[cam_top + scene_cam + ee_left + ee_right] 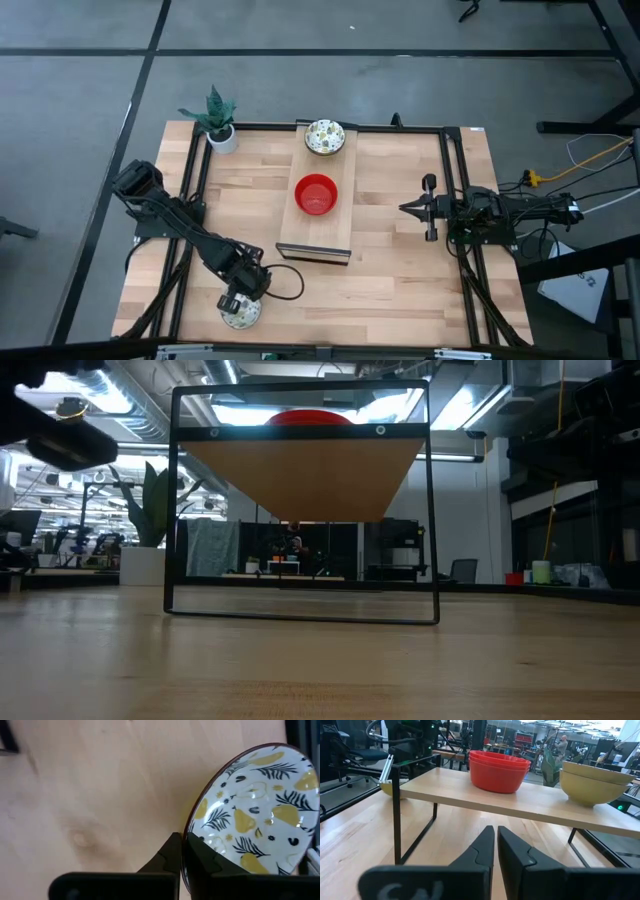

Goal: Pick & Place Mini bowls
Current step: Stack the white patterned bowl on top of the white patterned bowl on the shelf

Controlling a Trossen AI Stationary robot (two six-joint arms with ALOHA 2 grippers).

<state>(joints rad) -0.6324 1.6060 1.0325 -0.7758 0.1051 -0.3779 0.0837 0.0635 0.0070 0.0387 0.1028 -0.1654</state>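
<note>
A cream-white mini bowl (255,810) patterned with yellow pears and dark leaves is at the table's near left corner (241,317). My left gripper (182,845) points down at it (238,300) and is shut on its rim. On the raised wooden shelf (300,228) at the table's middle, a stack of red mini bowls (317,194) stands on its base. A stack of patterned ones (325,137) stands at the shelf's far end. My right gripper (496,845) waits at the right side (403,208), level, shut, with nothing in it. My left gripper pinches the patterned bowl's rim (192,827) between its two fingers, one finger inside the bowl and one outside. The fingers come from above, slanting steeply down. Whether the bowl's base still rests on the table I cannot tell.
A small white pot with a green plant (220,128) stands at the far left corner. The shelf stands on thin black legs (432,510), with room beneath it. Black rails (190,240) run along the table's left and right sides. Bare wood lies in front of the shelf.
</note>
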